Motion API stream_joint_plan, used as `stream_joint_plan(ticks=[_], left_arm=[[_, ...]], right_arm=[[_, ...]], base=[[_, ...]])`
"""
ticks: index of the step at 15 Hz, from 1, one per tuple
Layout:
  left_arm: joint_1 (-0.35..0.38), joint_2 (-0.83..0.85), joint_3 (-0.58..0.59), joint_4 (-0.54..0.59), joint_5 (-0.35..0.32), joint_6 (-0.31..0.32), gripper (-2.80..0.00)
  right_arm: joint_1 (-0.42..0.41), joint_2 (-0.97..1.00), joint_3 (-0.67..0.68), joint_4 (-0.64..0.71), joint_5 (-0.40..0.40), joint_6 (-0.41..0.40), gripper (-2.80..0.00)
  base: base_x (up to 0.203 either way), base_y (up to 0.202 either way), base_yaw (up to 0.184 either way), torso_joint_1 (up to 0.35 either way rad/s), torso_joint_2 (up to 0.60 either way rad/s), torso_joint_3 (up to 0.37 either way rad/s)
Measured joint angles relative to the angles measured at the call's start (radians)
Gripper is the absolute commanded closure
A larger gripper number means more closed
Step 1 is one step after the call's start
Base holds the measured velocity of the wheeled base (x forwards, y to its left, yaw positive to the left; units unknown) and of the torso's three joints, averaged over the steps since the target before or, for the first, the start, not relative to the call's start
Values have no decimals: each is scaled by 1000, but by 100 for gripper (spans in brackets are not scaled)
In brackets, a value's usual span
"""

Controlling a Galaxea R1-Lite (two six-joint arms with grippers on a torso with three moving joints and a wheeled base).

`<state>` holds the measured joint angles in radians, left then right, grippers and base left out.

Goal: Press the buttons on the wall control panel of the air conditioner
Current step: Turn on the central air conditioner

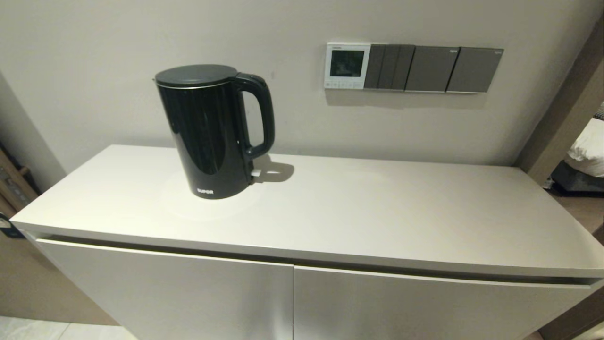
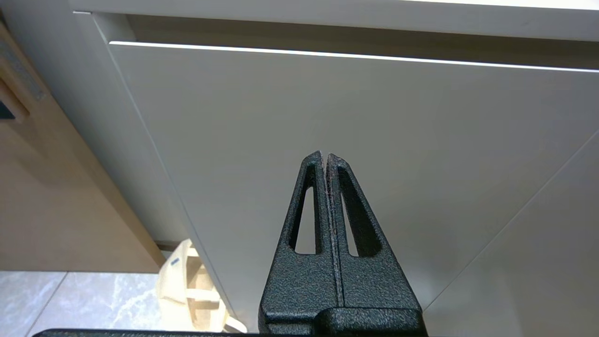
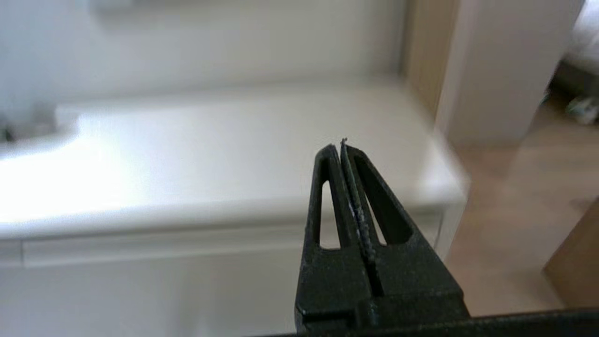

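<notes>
The white square control panel [image 1: 347, 66] hangs on the wall above the cabinet, its LCD screen dark. A row of tiny pale buttons [image 1: 344, 84] runs along its bottom edge. Neither gripper shows in the head view. My left gripper [image 2: 325, 157] is shut and empty, low in front of the cabinet door. My right gripper [image 3: 338, 147] is shut and empty, in front of the cabinet near its right end, about level with the top. The panel is out of both wrist views.
Grey switch plates [image 1: 434, 69] sit right of the panel. A black electric kettle [image 1: 210, 130] stands on the white cabinet top [image 1: 377, 212] at the left. A wooden door frame [image 1: 566, 108] rises at the right. A pale object [image 2: 187, 285] lies on the floor by the cabinet.
</notes>
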<state>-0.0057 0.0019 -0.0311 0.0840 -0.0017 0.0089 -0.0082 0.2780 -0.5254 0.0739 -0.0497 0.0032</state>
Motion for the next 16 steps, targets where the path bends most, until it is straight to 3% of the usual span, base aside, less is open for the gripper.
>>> stream_joint_plan(ticks=[5, 9, 12, 16], left_arm=[[0, 0, 0, 0, 0, 0, 0], [0, 0, 0, 0, 0, 0, 0], [0, 0, 0, 0, 0, 0, 0], [0, 0, 0, 0, 0, 0, 0]], right_arm=[[-24, 374, -332, -118, -56, 5, 0], [-11, 662, -585, -157, -61, 58, 0], [97, 844, -707, -163, -64, 115, 0], [210, 1061, -773, -223, -90, 185, 0]], base=[[0, 0, 0, 0, 0, 0], [0, 0, 0, 0, 0, 0], [0, 0, 0, 0, 0, 0], [0, 0, 0, 0, 0, 0]])
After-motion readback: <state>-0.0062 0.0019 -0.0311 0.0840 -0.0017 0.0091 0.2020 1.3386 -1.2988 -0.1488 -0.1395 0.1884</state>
